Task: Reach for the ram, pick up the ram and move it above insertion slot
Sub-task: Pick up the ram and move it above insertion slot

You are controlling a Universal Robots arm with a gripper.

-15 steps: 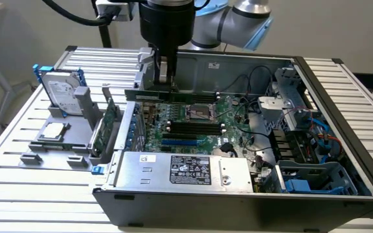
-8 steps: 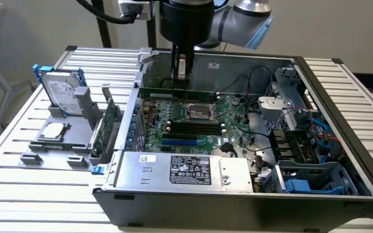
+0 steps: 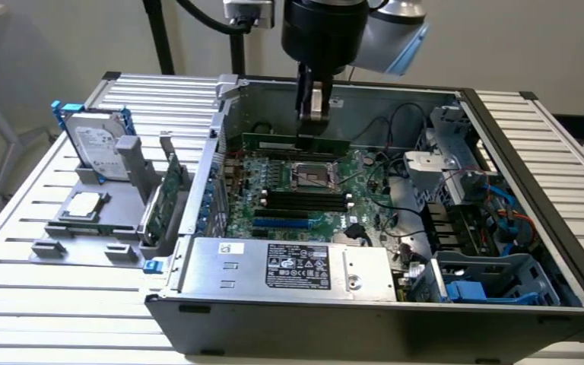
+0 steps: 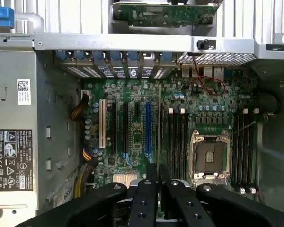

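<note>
Hand [image 3: 313, 125] pinches the ram [image 3: 295, 143] on its top edge, held level. It hangs above the motherboard [image 3: 303, 186] inside the open case [image 3: 535, 190], over the black slots [image 3: 294, 200].

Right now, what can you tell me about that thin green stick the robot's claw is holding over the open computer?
That is the ram, a long, narrow, flat green circuit board with dark chips along its face. It hangs level and on edge, its long side horizontal, pinched near its middle by the gripper. It is in the air inside the open computer case, above the motherboard near the processor socket, touching nothing but the gripper's fingers. From the wrist view it appears edge-on, a thin line.
</note>
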